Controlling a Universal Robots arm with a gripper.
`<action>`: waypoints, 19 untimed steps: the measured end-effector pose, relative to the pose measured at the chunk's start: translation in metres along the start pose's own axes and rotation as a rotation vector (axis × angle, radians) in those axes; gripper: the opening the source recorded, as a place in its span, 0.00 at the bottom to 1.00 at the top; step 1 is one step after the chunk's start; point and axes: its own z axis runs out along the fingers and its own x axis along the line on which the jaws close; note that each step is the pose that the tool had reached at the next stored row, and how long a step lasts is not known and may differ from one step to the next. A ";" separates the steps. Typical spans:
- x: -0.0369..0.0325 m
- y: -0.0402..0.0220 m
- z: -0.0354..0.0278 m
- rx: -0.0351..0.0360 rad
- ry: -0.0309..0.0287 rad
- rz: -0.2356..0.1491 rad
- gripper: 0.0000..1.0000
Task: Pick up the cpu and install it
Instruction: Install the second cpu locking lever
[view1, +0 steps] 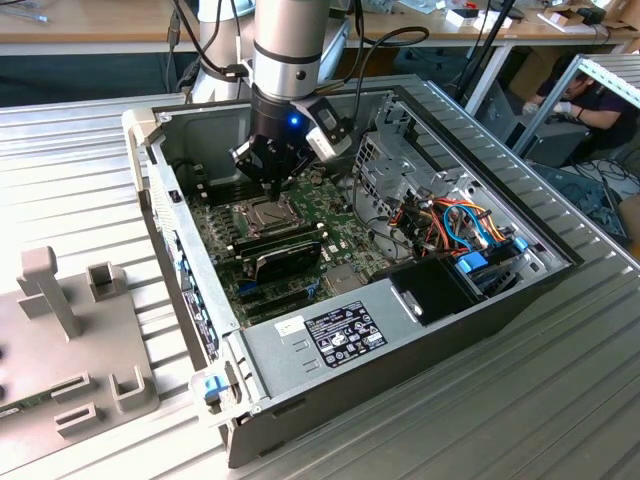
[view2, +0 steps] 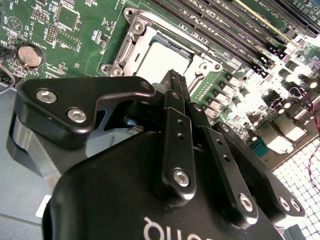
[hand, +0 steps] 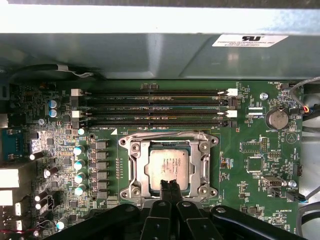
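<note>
Ribbed metal surface (view1: 90, 150) carried an opened computer case (view1: 300, 340) lying on its side, motherboard (hand: 250, 150) exposed. Beyond the case, a person sat at the far right corner of the exterior view. The cpu (hand: 169, 165) lay seated flat in the socket frame (hand: 135, 170), which stood near the motherboard's centre, just beside the memory slots (hand: 150, 107). The claw (hand: 170, 187) hung directly over the cpu's near edge, fingers (view2: 172, 100) drawn together and holding nothing. In my judgement the chip sat just below and slightly ahead of the fingertips, square to the frame.
</note>
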 end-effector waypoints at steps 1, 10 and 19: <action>0.0000 0.0000 0.0000 0.0001 0.0000 0.000 0.11; 0.0000 -0.0021 0.0001 0.0001 0.0000 0.000 0.11; -0.0002 -0.0129 0.0005 0.0001 0.0000 0.000 0.11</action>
